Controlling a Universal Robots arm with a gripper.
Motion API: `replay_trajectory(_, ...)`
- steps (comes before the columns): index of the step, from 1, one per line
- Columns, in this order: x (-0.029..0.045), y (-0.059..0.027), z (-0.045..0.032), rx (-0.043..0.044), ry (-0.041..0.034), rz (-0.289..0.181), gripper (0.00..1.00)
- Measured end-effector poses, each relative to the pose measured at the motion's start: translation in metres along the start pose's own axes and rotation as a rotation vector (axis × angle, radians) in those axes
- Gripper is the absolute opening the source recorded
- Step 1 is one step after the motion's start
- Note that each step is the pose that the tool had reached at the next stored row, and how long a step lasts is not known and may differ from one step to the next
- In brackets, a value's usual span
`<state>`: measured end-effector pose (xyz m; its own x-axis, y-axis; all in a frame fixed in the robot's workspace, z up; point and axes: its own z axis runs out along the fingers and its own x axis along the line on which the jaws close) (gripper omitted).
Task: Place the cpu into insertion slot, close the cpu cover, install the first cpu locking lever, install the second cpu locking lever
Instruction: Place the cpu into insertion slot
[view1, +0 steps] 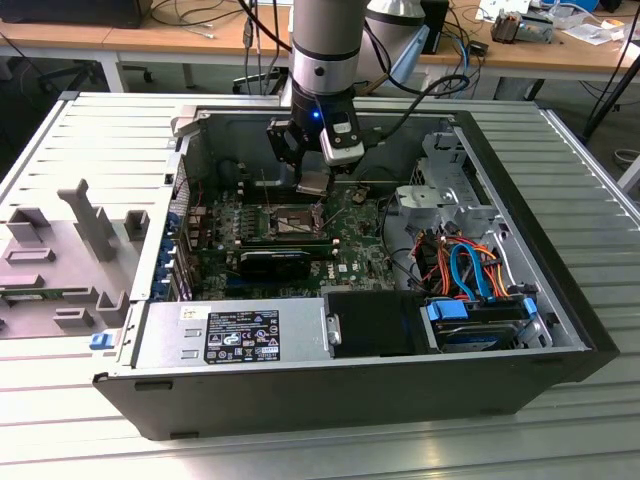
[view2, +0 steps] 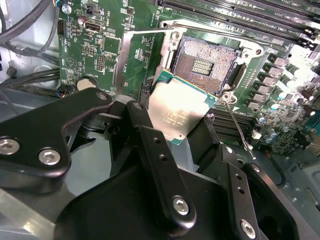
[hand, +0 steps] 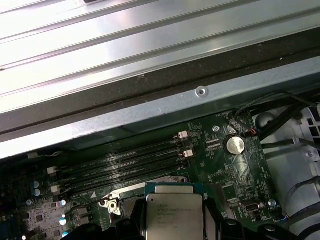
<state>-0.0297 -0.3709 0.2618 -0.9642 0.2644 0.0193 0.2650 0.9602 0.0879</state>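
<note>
Step one — gripper (view2: 176, 131) jaws clamp cpu (view1: 313, 184), hovering; insertion slot (view1: 290, 218) at its 7 o'clock, exterior view. Seating likely calls for square alignment.

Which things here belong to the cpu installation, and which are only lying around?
Job: black end effector gripping silver-grey square cpu chip; dark square insertion slot with silver rim; open thin silver cpu cover frame.
Lying about: long black memory slots; round silver coin battery; blue and orange cables.
</note>
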Motion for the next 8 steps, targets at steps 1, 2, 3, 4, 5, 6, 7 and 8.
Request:
replay_trajectory(1, 0.0, 0.0, 0.0, 0.0, -0.0001, 0.001, 0.55)
replay_trajectory(2, 0.0, 0.0, 0.0, -0.0001, -0.0002, 0.002, 0.55)
replay_trajectory(3, 0.0, 0.0, 0.0, -0.0001, -0.0003, 0.004, 0.55)
replay_trajectory(4, 0.0, 0.0, 0.0001, -0.0002, -0.0004, 0.004, 0.55)
replay_trajectory(5, 0.0, 0.0, 0.0, -0.0001, -0.0005, 0.005, 0.55)
replay_trajectory(6, 0.0, 0.0, 0.0, -0.0002, -0.0005, 0.006, 0.55)
replay_trajectory(7, 0.0, 0.0, 0.0, -0.0002, -0.0007, 0.008, 0.55)
replay_trajectory(8, 0.0, 0.0, 0.0, -0.0002, -0.0008, 0.009, 0.55)
